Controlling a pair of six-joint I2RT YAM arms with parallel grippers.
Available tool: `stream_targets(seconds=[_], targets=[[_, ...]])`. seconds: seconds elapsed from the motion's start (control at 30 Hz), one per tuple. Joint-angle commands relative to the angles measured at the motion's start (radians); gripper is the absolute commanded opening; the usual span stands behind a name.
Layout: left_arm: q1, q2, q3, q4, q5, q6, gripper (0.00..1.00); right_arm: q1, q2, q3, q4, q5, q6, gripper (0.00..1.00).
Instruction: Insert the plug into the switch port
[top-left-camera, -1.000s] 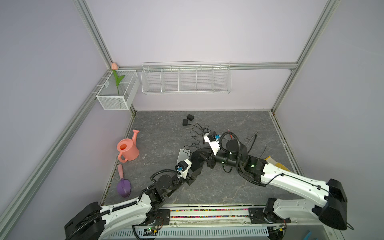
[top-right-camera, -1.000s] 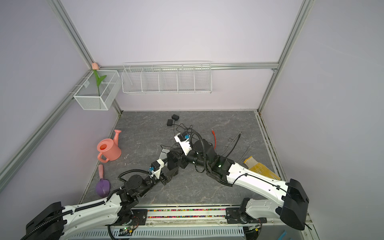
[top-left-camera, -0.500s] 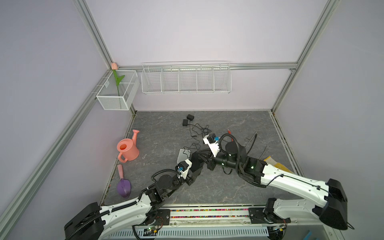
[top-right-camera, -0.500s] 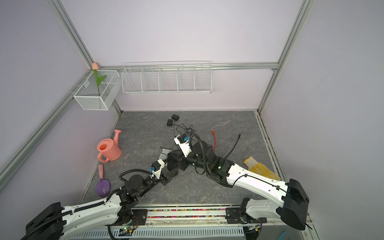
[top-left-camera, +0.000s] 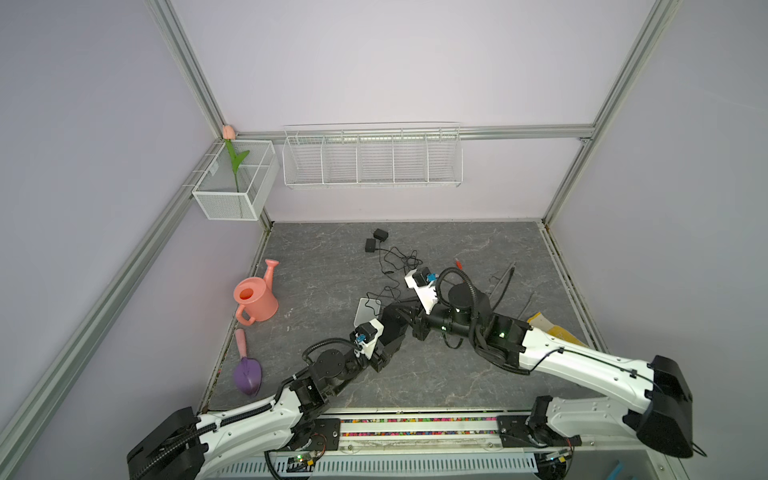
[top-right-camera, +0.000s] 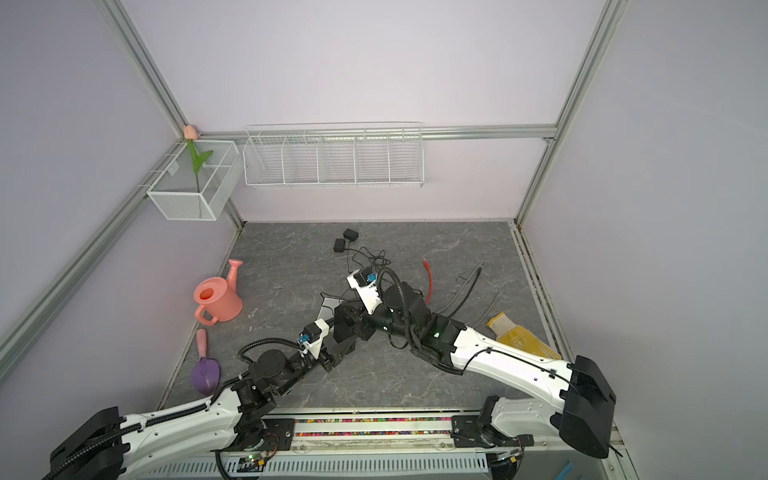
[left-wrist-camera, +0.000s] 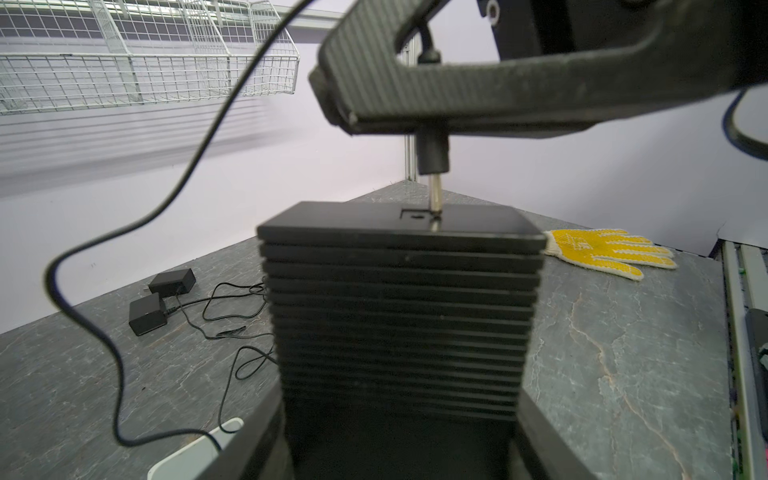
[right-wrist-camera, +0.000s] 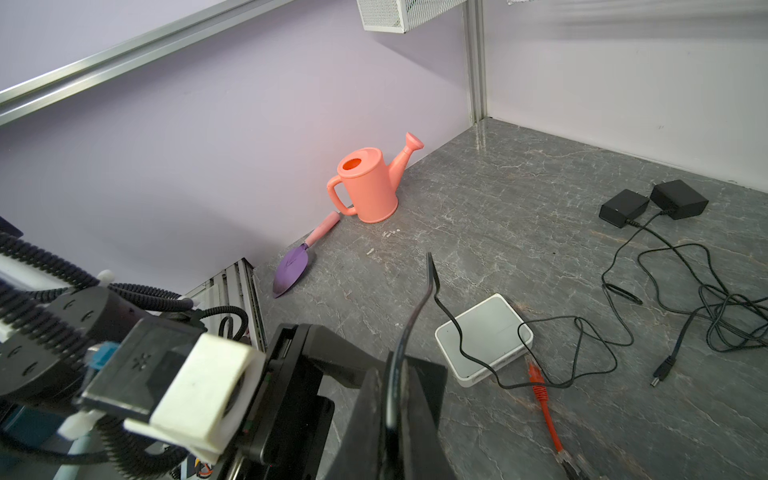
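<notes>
In the left wrist view, a thin black cable (left-wrist-camera: 50, 274) loops across the left side over a grey, marble-veined tabletop (left-wrist-camera: 623, 353). At centre, the left gripper (top-left-camera: 392, 332) has its jaws part open and clamped on the lower sides of the switch (left-wrist-camera: 399, 316). The switch is a matte black box with horizontal ribs and stands upright. Its flat, glossy top edge carries a small rectangular port (left-wrist-camera: 415, 215).

Directly above it, the right gripper (right-wrist-camera: 397, 374) has its long, scuffed black fingers (left-wrist-camera: 519, 95) pressed together on the plug (left-wrist-camera: 433, 149), a short black cylinder pointing straight down. The plug's slim metal pin (left-wrist-camera: 435, 195) meets the top edge at the port's right side. It seems to be touching rather than seated, though the angle leaves that unclear. At the right, a yellow-dotted knit glove (left-wrist-camera: 602, 249) lies flat.
</notes>
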Motion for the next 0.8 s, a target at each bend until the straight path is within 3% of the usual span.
stream_targets(seconds=[0.0, 0.77], targets=[[-0.004, -0.026, 0.037, 0.034, -0.005, -0.01, 0.0, 0.007, 0.018, -0.009, 0.02, 0.012, 0.01, 0.07], [-0.008, -0.114, 0.073, -0.047, -0.02, -0.052, 0.0, 0.033, 0.063, -0.031, 0.014, 0.045, 0.008, 0.06]])
